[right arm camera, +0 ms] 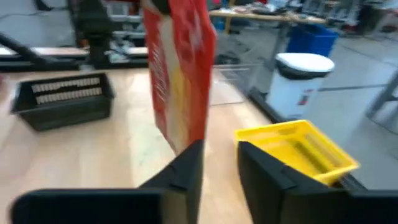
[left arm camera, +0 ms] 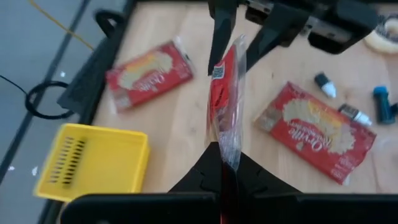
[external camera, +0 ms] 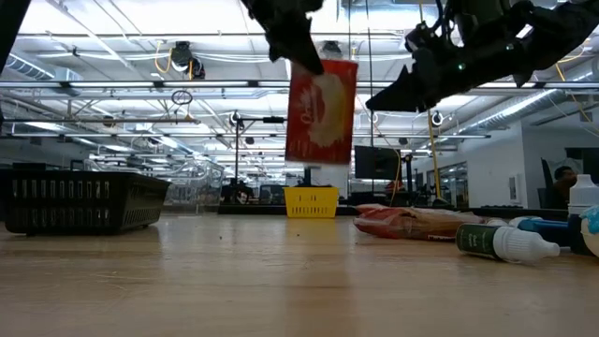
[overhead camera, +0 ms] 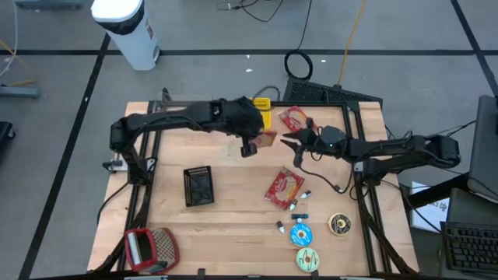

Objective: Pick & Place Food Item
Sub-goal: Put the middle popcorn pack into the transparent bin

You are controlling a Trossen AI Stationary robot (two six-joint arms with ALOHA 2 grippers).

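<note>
Wooden table (overhead camera: 233, 214) under both arms, open workshop beyond. Held in the air above the table's far middle: red packet (external camera: 321, 110), upright, top edge pinched in the left gripper (overhead camera: 250, 145), fingers clamped tight on it. Hangs straight down below that pincer, clear of the wood. Right gripper (overhead camera: 292, 145) just beside the packet on its other side, jaws parted, fingers (right arm camera: 186, 163) just short of the packet's side, looks released. Black basket (overhead camera: 198, 186) well apart from the left pincer, toward the table's near left. Yellow basket (overhead camera: 262, 104) near both pincers, at the far edge. Second red packet (overhead camera: 295, 119) flat on the wood just behind the right pincer; third one (overhead camera: 283, 188) flat, nearer the front, below the right pincer. Red grater-like tool (overhead camera: 151, 249) at the near left corner, far from either. Small bottles (overhead camera: 299, 204) and round discs (overhead camera: 302, 234) on the near right, well apart from the held packet.
</note>
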